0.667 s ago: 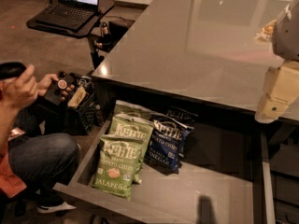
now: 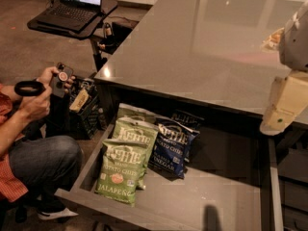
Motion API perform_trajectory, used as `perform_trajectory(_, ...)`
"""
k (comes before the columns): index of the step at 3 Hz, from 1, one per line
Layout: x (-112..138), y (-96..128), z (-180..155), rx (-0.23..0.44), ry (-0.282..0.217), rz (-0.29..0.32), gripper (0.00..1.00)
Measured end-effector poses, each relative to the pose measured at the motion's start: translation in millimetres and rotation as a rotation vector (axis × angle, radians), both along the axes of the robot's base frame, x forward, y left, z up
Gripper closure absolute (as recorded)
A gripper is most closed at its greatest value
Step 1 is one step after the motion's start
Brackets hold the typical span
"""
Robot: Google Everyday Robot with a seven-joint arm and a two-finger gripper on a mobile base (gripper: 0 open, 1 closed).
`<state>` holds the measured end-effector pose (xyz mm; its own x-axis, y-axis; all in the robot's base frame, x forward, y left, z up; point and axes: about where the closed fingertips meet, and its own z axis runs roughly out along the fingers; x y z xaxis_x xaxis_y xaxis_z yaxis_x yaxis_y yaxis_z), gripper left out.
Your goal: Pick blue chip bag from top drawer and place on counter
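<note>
The blue chip bag (image 2: 171, 147) is dark navy with white lettering. It leans near the back of the open top drawer (image 2: 192, 203), just right of three green bags (image 2: 122, 165). The glossy grey counter (image 2: 202, 42) lies above and behind the drawer. My cream gripper (image 2: 283, 105) hangs at the right, over the counter's front edge. The gripper is apart from the blue bag and to its upper right.
A person (image 2: 33, 143) sits at the left beside the drawer, holding a phone (image 2: 61, 78) and a black ring. A laptop stands on a small black stand (image 2: 72, 13) at the back left. A crate of items (image 2: 84, 109) sits on the floor by the counter's corner.
</note>
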<state>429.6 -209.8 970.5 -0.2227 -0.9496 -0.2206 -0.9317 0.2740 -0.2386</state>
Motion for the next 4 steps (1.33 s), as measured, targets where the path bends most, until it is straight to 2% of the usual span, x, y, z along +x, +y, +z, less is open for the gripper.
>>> perform_trajectory(1, -13, 25, -22, 0.046, 0.047, 0.026, 0.00)
perform_trajectory(2, -22, 52, -54, 0.072, 0.125, 0.070, 0.00)
perform_trajectory(3, -30, 75, -88, 0.114, 0.229, 0.134, 0.00)
perform_trajectory(4, -32, 79, -91, 0.119, 0.225, 0.140, 0.00)
